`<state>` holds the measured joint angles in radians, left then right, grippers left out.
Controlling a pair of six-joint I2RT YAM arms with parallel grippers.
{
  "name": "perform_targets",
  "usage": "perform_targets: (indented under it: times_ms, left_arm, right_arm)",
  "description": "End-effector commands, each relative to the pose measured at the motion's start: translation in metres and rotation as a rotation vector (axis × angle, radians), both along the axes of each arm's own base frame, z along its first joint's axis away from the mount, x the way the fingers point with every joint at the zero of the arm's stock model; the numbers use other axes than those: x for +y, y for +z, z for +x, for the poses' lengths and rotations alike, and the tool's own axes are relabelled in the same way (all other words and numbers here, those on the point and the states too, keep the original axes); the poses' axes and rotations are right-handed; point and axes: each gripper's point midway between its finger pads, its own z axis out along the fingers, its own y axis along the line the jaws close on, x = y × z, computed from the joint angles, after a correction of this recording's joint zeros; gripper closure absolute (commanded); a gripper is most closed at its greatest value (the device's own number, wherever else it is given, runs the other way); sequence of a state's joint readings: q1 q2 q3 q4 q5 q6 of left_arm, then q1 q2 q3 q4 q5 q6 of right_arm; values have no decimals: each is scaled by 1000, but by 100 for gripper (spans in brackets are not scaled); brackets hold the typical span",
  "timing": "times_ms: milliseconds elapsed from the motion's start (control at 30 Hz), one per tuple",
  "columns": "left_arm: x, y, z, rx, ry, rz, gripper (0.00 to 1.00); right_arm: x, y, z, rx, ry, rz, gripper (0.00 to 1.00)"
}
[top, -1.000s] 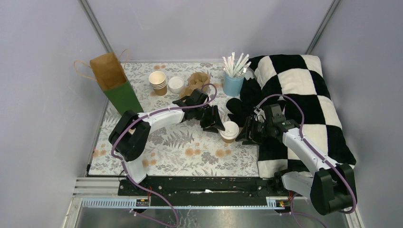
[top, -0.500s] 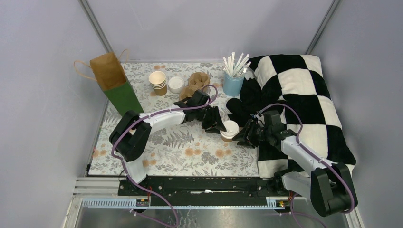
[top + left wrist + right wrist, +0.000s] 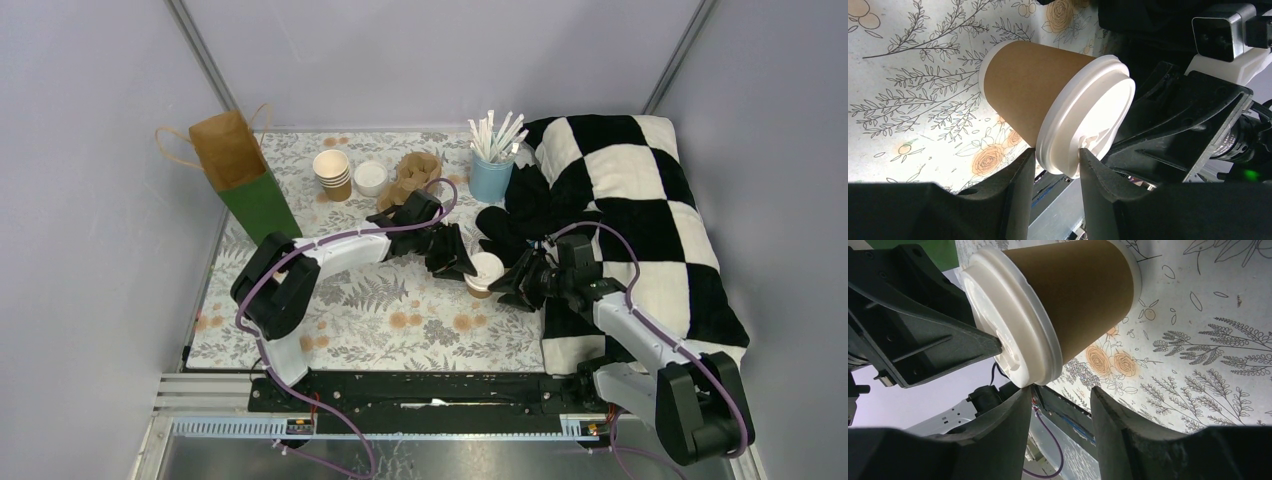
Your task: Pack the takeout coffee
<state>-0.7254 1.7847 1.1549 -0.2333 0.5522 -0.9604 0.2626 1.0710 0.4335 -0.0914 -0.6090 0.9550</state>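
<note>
The left gripper has its two black fingers a little apart, one on each side of the rim of the round white plastic lid. I cannot tell if they squeeze the rim or only sit beside it. The right gripper is on the other side of the cup. Its fingers are spread, with the table showing between them, and they hold nothing.

I think the step in hand is getting the lid on tight. The next move, I think, is to carry the cup to the brown bumpy paper carrier by the far edge. That calls for one gripper to back away. The other should take the cup by its side, not by the lid, with a soft squeeze, and keep it straight up.

The lid sits on the small tan paper cup. The cup is plain brown, wider at the top, with no dents that I can see. The lid has a raised rim and looks level.

The cup stands on the flowery table top, near its right edge and halfway between near and far edges. It is just beside the black-and-white checked blanket. A stack of tan paper cups and a spare white lid wait by the far edge.
</note>
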Motion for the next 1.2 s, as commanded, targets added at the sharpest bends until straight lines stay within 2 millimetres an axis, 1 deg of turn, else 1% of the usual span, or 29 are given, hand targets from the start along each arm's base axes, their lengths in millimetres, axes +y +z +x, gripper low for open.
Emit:
perform_targets:
  times_ms: [0, 200, 233, 300, 333, 500, 600, 633, 700, 867, 933, 967, 1067, 1167]
  left_arm:
    - [-1, -9, 1, -7, 0, 23, 59]
    - [-2, -11, 2, -1, -3, 29, 59]
    - [-2, -11, 2, -3, -6, 31, 59]
    - [-1, -13, 2, 1, -4, 36, 59]
    - [-1, -14, 2, -1, -4, 37, 59]
    - [2, -19, 5, 1, -2, 48, 59]
    - [4, -20, 10, -2, 2, 50, 59]
    - [4, -19, 12, -7, 0, 51, 59]
    - [3, -15, 16, -25, -8, 59, 59]
    - [-5, 4, 25, -63, -38, 42, 56]
    - [-6, 10, 28, -78, -44, 42, 54]
    - [-7, 13, 30, -82, -48, 39, 52]
    - [-8, 27, 33, -98, -53, 20, 49]
    - [-4, 36, 37, -107, -44, 16, 43]
  right_arm:
    - [-1, 12, 15, -66, -40, 1, 46]
    - [-1, -2, 19, -28, -50, -9, 48]
    - [-1, -1, 24, -48, -56, -9, 49]
    - [-4, -10, 25, -26, -70, -36, 54]
    - [-7, -18, 20, 11, -73, -63, 54]
    - [-18, -47, 6, 103, -73, -144, 55]
    - [-21, -58, 1, 146, -40, -186, 54]
    - [-20, -57, 1, 145, -16, -191, 54]
    - [-20, -47, 4, 116, 23, -208, 53]
    - [-15, 4, 9, 4, 134, -203, 39]
    - [-19, 17, 10, -27, 149, -231, 35]
    - [-21, 23, 11, -40, 155, -235, 35]
    - [-27, 38, 21, -80, 160, -252, 34]
    - [-34, 46, 38, -115, 143, -240, 32]
